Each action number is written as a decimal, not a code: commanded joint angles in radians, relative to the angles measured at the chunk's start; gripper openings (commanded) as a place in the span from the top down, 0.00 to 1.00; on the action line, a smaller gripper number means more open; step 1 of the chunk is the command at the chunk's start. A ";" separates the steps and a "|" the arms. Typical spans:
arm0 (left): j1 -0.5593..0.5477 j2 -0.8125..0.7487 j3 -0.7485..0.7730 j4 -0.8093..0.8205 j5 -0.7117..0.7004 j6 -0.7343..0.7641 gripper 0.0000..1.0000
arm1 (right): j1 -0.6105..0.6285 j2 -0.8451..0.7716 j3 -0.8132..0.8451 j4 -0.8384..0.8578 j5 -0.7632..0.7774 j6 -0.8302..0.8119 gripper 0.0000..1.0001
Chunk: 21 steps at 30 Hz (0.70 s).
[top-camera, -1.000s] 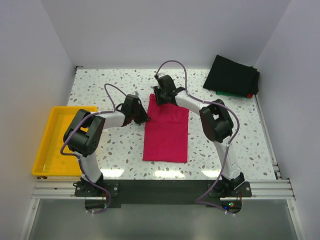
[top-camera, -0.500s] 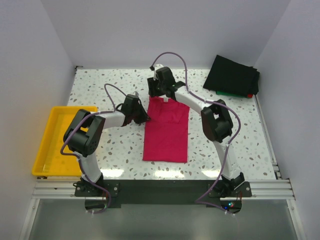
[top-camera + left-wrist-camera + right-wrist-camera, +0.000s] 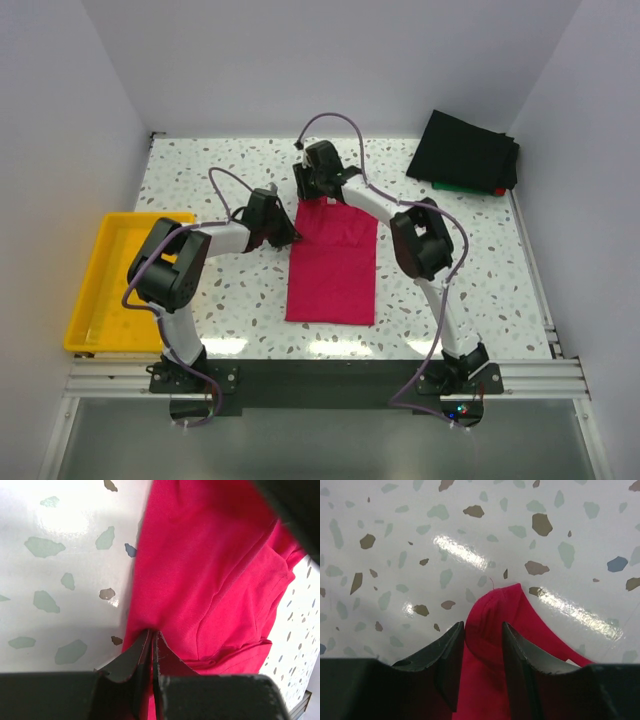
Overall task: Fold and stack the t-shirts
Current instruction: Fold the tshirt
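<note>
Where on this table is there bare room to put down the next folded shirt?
Bare table lies right of the pink shirt, nearer than the dark stack. The far left corner, beyond the yellow tray, is free too. Crowded: the shirt's far left edge, where the left fingers and right fingers sit.
</note>
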 commanded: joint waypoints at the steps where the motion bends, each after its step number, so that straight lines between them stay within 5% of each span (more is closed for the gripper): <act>1: 0.007 0.030 0.012 -0.020 -0.011 -0.005 0.91 | 0.013 0.007 0.048 -0.010 -0.016 -0.011 0.60; 7: 0.007 0.030 0.013 -0.020 -0.012 -0.005 0.91 | 0.018 0.036 0.083 -0.040 -0.001 -0.014 0.60; 15: 0.008 0.034 0.010 -0.021 -0.014 -0.005 0.91 | 0.013 0.053 0.137 -0.054 -0.009 -0.002 0.92; 21: 0.008 0.031 0.006 -0.021 -0.014 -0.004 0.91 | 0.001 0.051 0.178 -0.069 -0.026 0.013 0.89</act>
